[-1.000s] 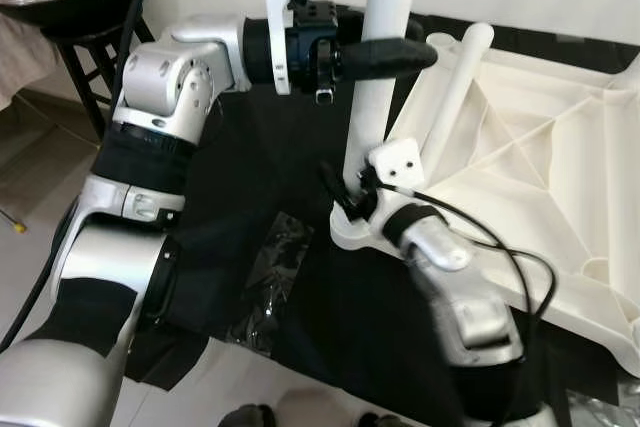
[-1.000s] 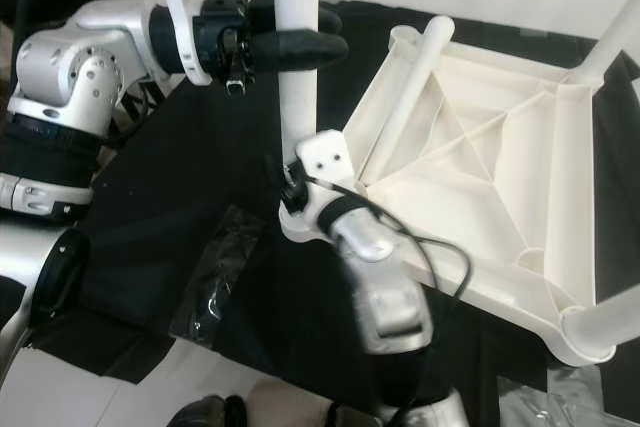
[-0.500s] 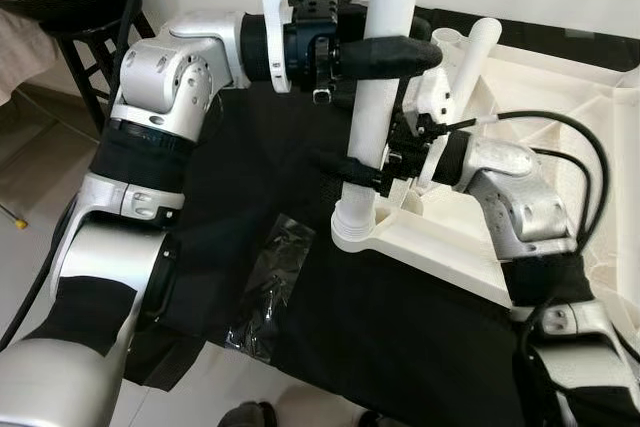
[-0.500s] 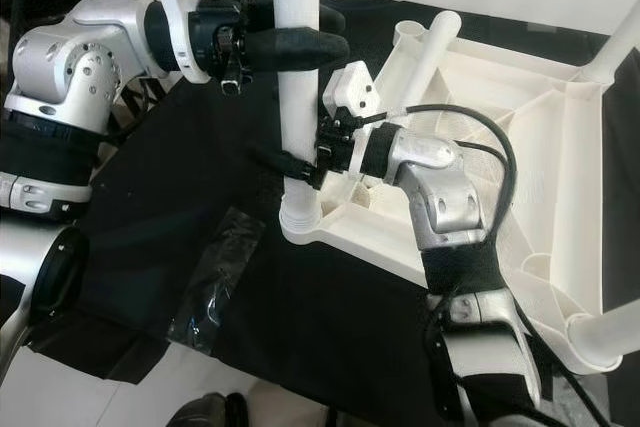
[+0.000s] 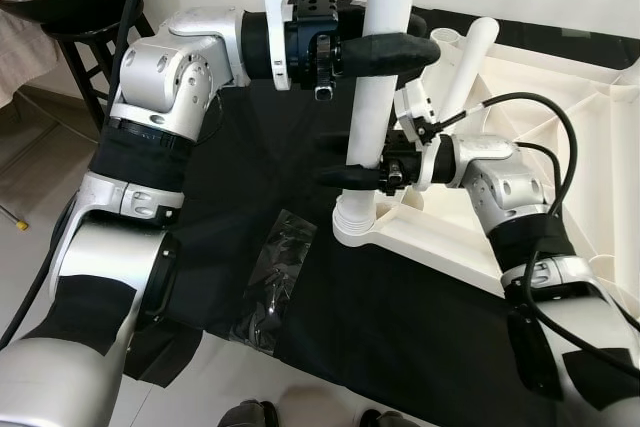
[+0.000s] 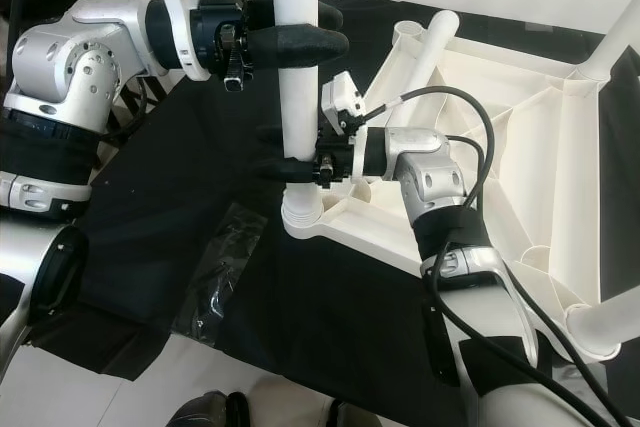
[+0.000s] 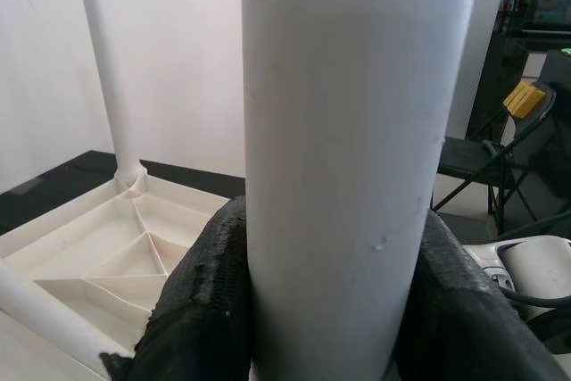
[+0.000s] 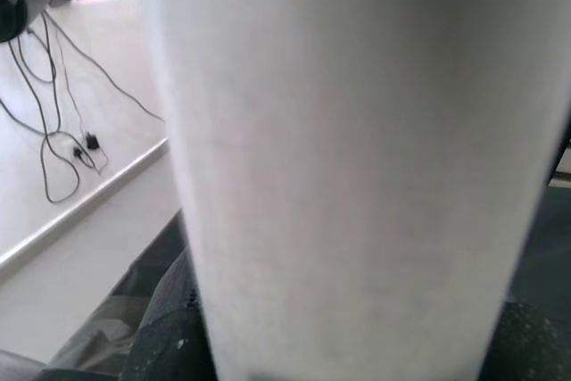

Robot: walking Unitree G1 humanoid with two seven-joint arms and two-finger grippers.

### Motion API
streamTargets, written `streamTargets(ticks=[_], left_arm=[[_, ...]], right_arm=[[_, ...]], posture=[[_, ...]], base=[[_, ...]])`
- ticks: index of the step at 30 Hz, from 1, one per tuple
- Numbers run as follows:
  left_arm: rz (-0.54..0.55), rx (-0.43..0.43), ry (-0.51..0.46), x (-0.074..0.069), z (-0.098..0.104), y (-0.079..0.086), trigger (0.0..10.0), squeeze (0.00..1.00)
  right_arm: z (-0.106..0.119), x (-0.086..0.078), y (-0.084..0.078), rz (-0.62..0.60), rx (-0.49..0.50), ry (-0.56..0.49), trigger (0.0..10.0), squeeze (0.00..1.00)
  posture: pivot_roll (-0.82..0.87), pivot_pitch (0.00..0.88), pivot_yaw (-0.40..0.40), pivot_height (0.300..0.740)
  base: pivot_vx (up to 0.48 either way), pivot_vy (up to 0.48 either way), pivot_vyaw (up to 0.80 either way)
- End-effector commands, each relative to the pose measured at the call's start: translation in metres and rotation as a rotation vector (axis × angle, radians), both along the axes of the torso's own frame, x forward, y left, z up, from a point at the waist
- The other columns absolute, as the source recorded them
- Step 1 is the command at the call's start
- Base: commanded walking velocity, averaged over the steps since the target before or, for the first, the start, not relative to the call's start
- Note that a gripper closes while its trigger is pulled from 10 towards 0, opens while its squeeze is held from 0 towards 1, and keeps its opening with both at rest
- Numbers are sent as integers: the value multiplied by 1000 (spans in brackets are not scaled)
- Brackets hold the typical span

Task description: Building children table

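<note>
A white table top (image 5: 455, 259) lies upside down on a black cloth. A white table leg (image 5: 372, 117) stands upright in the socket (image 5: 355, 227) at its near left corner. My left gripper (image 5: 425, 37) is shut on the leg high up, one black finger in front and one behind. My right gripper (image 6: 262, 150) holds the same leg lower down, just above the socket, with a finger pressed on each side. Both wrist views show the leg (image 7: 339, 167) close up between black fingers (image 7: 205, 310). A second loose leg (image 5: 465, 57) lies across the table top.
A clear plastic bag (image 5: 275, 277) of small parts lies on the cloth (image 5: 250, 167) near the socket. Other legs stand at the far right corners (image 6: 618, 32). A dark stool (image 5: 90, 47) stands at the back left. Bare floor (image 5: 25, 167) lies left of the cloth.
My right arm swung round from the near side of the leg to its right, and its fingers have closed around the lower part. The left gripper kept its hold.
</note>
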State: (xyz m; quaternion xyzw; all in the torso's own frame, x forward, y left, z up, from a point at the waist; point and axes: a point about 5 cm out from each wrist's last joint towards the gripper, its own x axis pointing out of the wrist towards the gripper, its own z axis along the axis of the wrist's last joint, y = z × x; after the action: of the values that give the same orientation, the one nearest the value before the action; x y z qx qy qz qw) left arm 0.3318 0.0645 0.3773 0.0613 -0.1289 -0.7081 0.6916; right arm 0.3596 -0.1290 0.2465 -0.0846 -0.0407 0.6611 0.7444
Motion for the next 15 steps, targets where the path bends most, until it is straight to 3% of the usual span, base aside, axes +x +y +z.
streamTargets(ticks=[1, 7, 8, 11, 14, 15], left_arm=[[-40, 46, 19, -2, -8, -4, 0, 0], [-14, 43, -3, 1, -7, -6, 353, 0], [0, 41, 8, 2, -7, -6, 10000, 1000], [-3, 47, 17, 2, -8, -6, 10000, 1000], [3, 41, 24, 2, -8, -5, 10000, 1000], [15, 35, 29, 3, -8, -4, 10000, 1000]], right_arm=[[3, 8, -13, -91, 22, 1, 0, 0], [-5, 5, -14, -127, -6, -59, 0, 0], [-6, 2, -12, -149, -17, -85, 0, 0], [-11, -6, -3, -260, -10, -109, 0, 0], [-23, -20, 9, -290, -16, -94, 0, 0], [-33, -22, 20, -411, -6, -69, 0, 0]], posture=[[40, 155, 35, 740], [34, 156, 34, 740], [25, 157, 31, 740], [24, 160, 24, 740], [10, 164, 25, 740], [6, 171, 28, 740]], base=[[0, 0, 0], [0, 0, 0], [0, 0, 0], [0, 0, 0], [0, 0, 0], [0, 0, 0]])
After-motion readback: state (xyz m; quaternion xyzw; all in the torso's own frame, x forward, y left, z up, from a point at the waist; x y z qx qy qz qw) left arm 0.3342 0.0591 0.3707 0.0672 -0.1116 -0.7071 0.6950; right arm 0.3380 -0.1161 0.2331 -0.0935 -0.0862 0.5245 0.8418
